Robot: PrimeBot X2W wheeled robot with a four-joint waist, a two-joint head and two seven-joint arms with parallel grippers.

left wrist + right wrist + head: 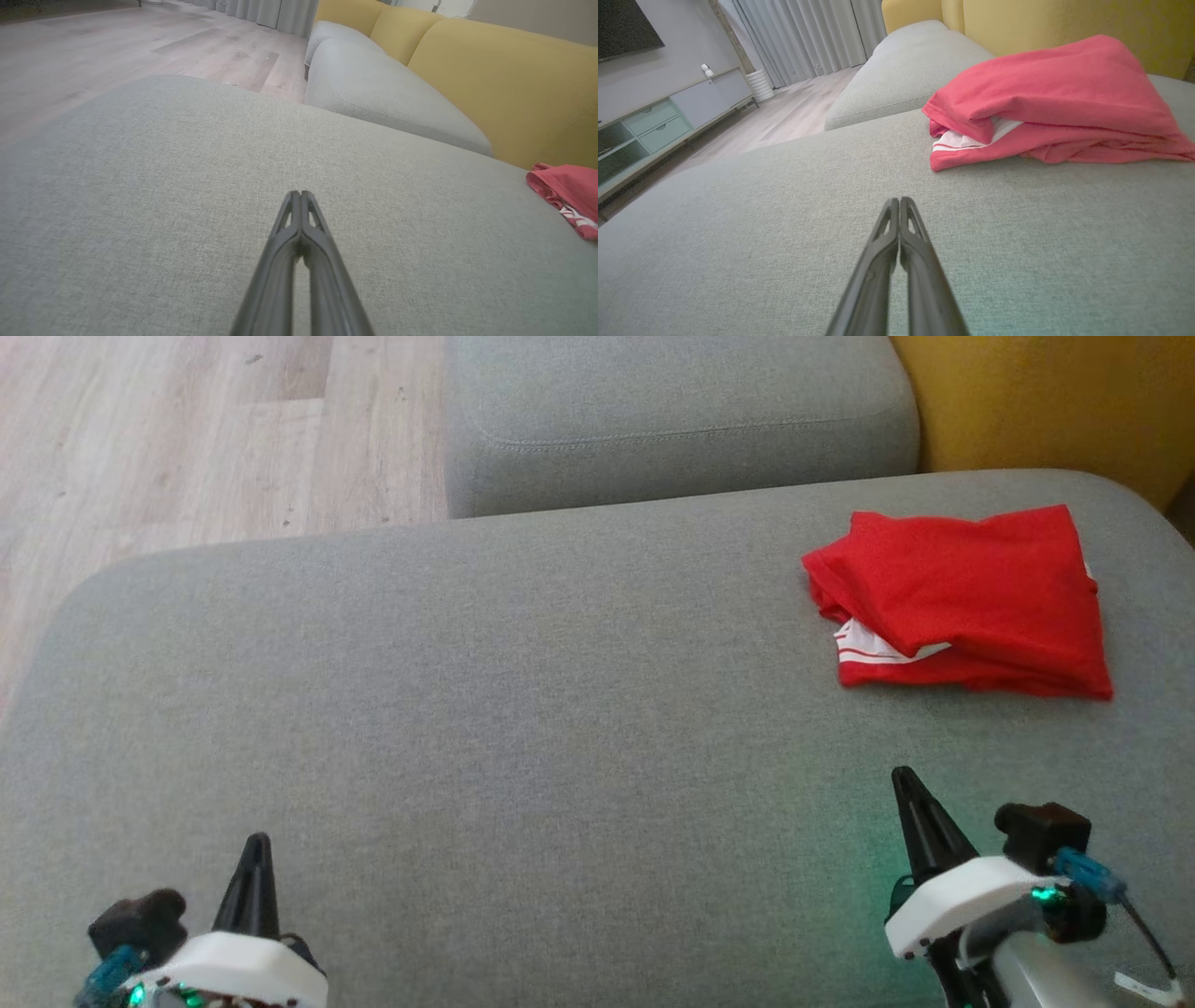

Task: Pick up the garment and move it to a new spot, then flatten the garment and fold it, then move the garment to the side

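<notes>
The folded red cloth [962, 602] lies on the gray sofa [523, 709]. The left gripper [254, 845] and right gripper [903, 779] are closed, empty.

Garment [567, 189] cut off at rt edge (left wrist view).

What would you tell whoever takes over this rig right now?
Left gripper: shut, empty, above the grey cushion.
Right gripper: shut, empty, short of the red garment, not touching it.
Garment: folded, at the cushion's far right, near the yellow backrest.
Done: folding and moving aside, apparently.
Left: probably nothing; a white striped layer pokes out at one edge.
</notes>
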